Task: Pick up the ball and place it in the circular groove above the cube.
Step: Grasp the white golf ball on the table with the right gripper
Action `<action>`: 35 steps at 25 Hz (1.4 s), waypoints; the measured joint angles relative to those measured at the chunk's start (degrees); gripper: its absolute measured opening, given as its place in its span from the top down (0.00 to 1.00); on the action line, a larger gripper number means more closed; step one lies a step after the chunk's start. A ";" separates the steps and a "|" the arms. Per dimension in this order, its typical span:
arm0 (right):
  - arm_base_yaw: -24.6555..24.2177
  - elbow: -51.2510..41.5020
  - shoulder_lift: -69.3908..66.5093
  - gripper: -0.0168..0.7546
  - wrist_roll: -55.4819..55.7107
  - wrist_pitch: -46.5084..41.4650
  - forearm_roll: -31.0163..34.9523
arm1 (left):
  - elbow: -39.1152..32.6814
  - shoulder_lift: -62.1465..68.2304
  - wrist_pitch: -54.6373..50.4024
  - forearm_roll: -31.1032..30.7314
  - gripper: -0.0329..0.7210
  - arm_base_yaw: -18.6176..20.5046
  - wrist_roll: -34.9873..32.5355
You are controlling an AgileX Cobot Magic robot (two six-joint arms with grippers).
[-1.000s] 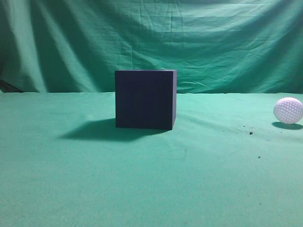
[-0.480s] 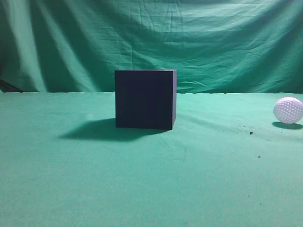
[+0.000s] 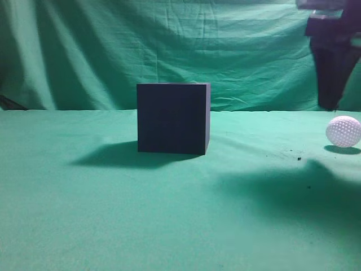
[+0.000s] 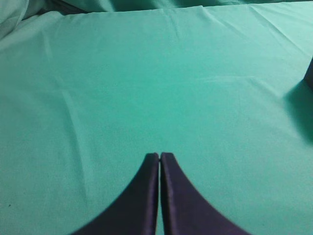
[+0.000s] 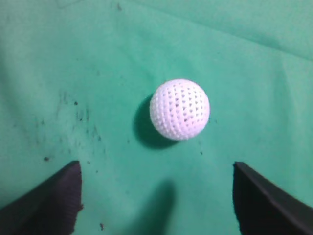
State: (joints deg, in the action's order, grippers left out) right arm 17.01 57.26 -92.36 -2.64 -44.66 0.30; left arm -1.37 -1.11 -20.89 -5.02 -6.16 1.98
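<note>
The left gripper (image 4: 160,157) hangs over bare green cloth (image 4: 146,88), jaws pressed together. The cube (image 3: 173,118) stands mid-table, and far to its right the ball (image 3: 343,131) rests on the cloth. The right gripper (image 3: 329,104) hovers above it, jaws spread wide, holding nothing.

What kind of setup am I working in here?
Likely a staged lab test bench, not a home: green cloth covers the table and backdrop, with only a dark cube and a white dimpled ball laid out.

White ball (image 3: 343,131) on cloth, navy cube (image 3: 173,118) apart.
</note>
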 joint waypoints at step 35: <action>10.45 20.90 -6.82 0.56 11.06 -4.33 -5.99 | 0.00 0.00 0.00 0.00 0.96 0.00 0.00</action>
State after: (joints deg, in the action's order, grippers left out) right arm 27.46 78.16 -99.17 8.42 -49.00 -5.69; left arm -1.37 -1.11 -20.89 -5.02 -6.16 1.98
